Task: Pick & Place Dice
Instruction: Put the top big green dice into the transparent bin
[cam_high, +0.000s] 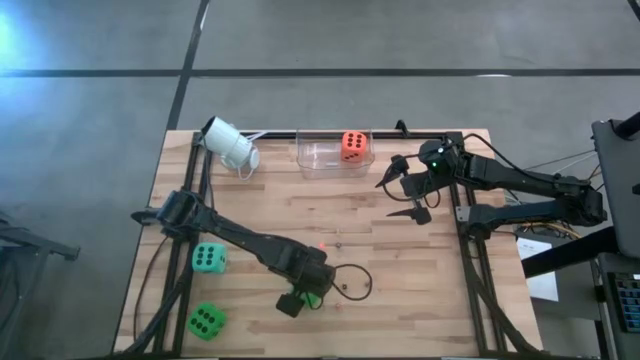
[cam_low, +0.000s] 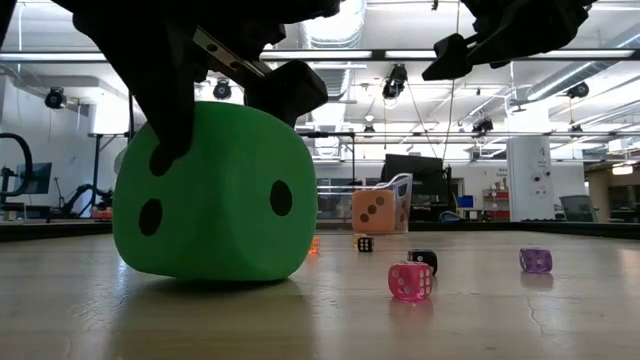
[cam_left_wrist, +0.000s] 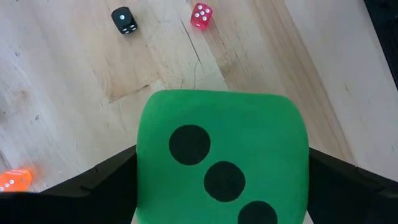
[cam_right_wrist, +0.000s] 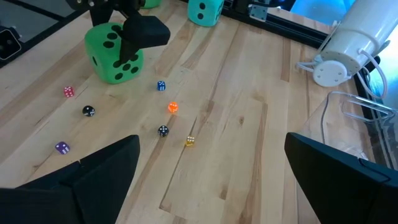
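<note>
Seen from above, we find the left gripper (cam_high: 303, 297) low and centre in the frame, and it covers the green die (cam_high: 314, 297) almost entirely, so that only a green sliver shows beside the dark fingers. The table-level view settles the matter: that green die (cam_low: 210, 190) rests on the wooden table (cam_low: 320, 320) at left of frame, with one dark finger (cam_low: 160, 90) pressed against its left face and the other at its top right edge. In the left wrist view the die (cam_left_wrist: 222, 165) fills the lower centre between the two fingers, its bottom edge cut off. We read the left gripper as closed on this wide die.

The right gripper (cam_high: 405, 195) hangs at right of centre, above the table, its fingers spread wide and holding nothing. In the table-level view only its tips show, at the top right.

The teal die (cam_high: 208, 258) and a second green die (cam_high: 205, 321) lie at lower left of the overhead frame, well apart from both grippers. The orange-red die (cam_high: 352, 145) sits in a clear container (cam_high: 320, 158) at upper centre. The tiny dice (cam_right_wrist: 173, 107), scattered mid-table, are too small for us to read their pips.
</note>
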